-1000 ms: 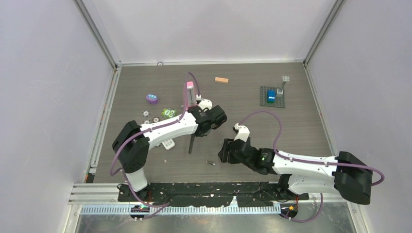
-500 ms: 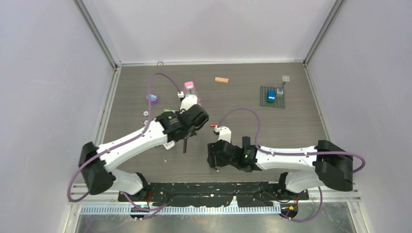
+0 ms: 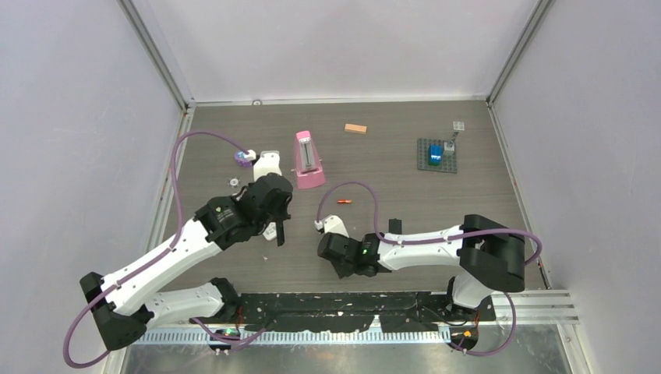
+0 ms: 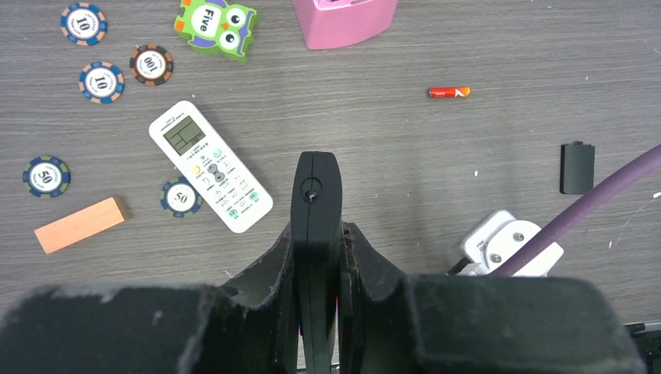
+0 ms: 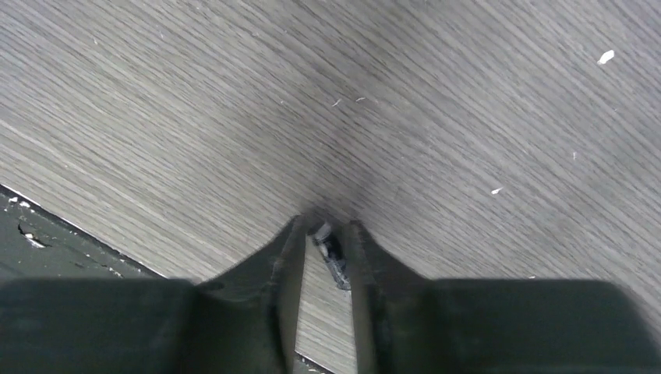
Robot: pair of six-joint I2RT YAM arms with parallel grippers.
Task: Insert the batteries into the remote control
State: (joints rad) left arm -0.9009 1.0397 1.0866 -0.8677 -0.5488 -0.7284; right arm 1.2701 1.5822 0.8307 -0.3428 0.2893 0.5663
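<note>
Early in the job, by my read: no cell can be seen seated in any remote. Left fingers (image 4: 274,269) are clamped on the black remote control (image 4: 316,199), held edge-on above the surface (image 3: 468,202) towards its left side, so its battery bay is hidden from every view. A small black plate (image 4: 577,167) lies alone on the surface right of centre, possibly the bay cover, though I cannot confirm that. Right fingers (image 5: 281,269) are down at the surface close to its near edge, narrowly apart with a tiny dark battery (image 5: 331,251) lying between them. A sliver of surface shows on one side of the cell, and I cannot tell whether they pinch it yet. A second cell, the orange battery (image 3: 344,202), lies loose near the middle of the surface, well apart from both arms. The other cells do not show. A white remote (image 4: 210,166) rests face-up just left of the held one, untouched. Left to do, as judged: secure the dark cell, carry it to the held remote, seat it, then fetch the rest.
</note>
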